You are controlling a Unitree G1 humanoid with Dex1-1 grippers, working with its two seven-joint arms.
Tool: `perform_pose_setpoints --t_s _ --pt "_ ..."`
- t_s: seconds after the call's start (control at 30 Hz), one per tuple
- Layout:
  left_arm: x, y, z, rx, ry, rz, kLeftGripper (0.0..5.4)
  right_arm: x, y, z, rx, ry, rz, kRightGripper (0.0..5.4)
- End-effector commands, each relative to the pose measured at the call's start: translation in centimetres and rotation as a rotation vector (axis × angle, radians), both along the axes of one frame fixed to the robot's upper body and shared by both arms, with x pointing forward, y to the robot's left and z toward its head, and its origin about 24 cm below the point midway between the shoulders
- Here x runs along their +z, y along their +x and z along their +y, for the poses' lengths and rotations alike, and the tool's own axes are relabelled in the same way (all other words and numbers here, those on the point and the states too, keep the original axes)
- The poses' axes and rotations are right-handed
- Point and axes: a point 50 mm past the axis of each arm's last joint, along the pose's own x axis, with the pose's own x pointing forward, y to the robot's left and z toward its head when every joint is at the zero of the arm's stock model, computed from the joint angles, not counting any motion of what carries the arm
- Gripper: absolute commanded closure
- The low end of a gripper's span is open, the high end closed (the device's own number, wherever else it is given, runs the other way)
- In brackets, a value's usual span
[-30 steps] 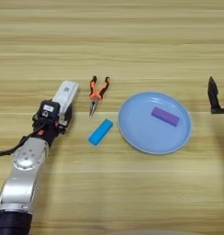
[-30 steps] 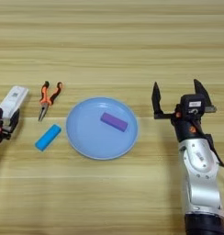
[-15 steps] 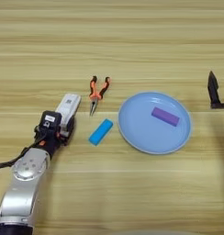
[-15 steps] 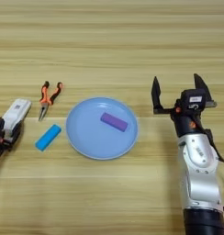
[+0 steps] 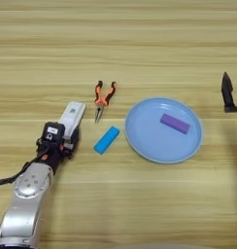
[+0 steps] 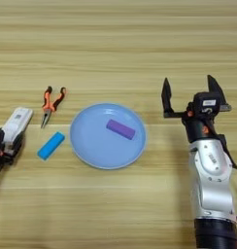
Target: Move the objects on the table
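The left pincer is grasping the near end of the white device, which is lying toward the table's left edge with its long axis running away from the robot and tilting slightly right. The device is extending straight ahead of that pincer, so the left arm is by far the nearer one. The blue plate, off to the right toward the table's middle, is carrying the purple block; the bright blue block and the pliers are lying between device and plate. The right pincer is hovering spread wide, holding nothing, right of the plate.
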Motion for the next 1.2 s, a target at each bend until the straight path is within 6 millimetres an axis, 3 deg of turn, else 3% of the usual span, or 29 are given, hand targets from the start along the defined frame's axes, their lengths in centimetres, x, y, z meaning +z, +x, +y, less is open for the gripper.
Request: perform_pose_setpoints --t_s 0.03,0.13,0.23,0.93,1.2 --pt "-0.6 -0.5 -0.5 -0.017 -0.012 0.031 2.55 0.4 0.1 -0.1 0.008 0.006 -0.024 0.00" --pt "-0.7 -0.6 -0.8 -0.037 -0.012 0.037 2.52 0.4 0.1 -0.1 0.010 0.007 -0.025 0.00" --pt "-0.9 -0.6 -0.9 -0.038 -0.007 0.041 2.02 0.5 0.1 -0.1 0.014 0.007 -0.027 0.00" --pt "-0.6 -0.4 -2.1 -0.089 0.009 -0.028 0.02 0.3 0.1 -0.2 0.023 0.006 -0.027 0.00" --pt "0.0 -0.1 -3.7 -0.140 0.026 -0.118 0.02 0.5 0.0 -0.4 0.036 -0.001 -0.030 0.00"
